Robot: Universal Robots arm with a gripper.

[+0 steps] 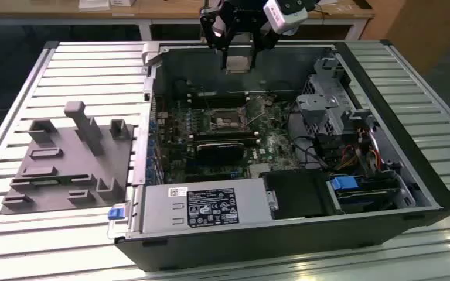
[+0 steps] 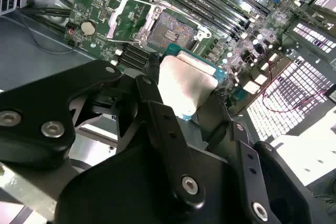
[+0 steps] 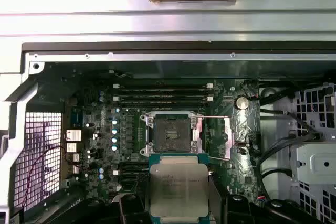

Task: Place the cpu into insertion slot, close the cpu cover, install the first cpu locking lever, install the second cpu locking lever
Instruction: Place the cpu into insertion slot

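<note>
My gripper (image 1: 238, 51) hangs above the board in the open computer case (image 1: 287, 240), shut on the cpu (image 1: 237, 60). In both wrist views the cpu (image 3: 178, 187) (image 2: 186, 85) shows its silver-grey top between the black fingers (image 2: 155, 98). The insertion slot (image 1: 227, 120) (image 3: 170, 134) (image 2: 168, 29) lies open on the green board below, with nothing in it. The cpu cover (image 3: 227, 137) (image 2: 126, 19) is flipped up beside the slot. The cpu is well above the slot and apart from it.
A grey fixture with upright blocks (image 1: 68, 158) lies on the slatted table at the exterior view's left. Inside the case are the power supply (image 1: 201, 206), a black block (image 1: 218, 151), the drive cage (image 1: 327, 111), cables (image 1: 350, 155) and memory slots (image 3: 163, 94).
</note>
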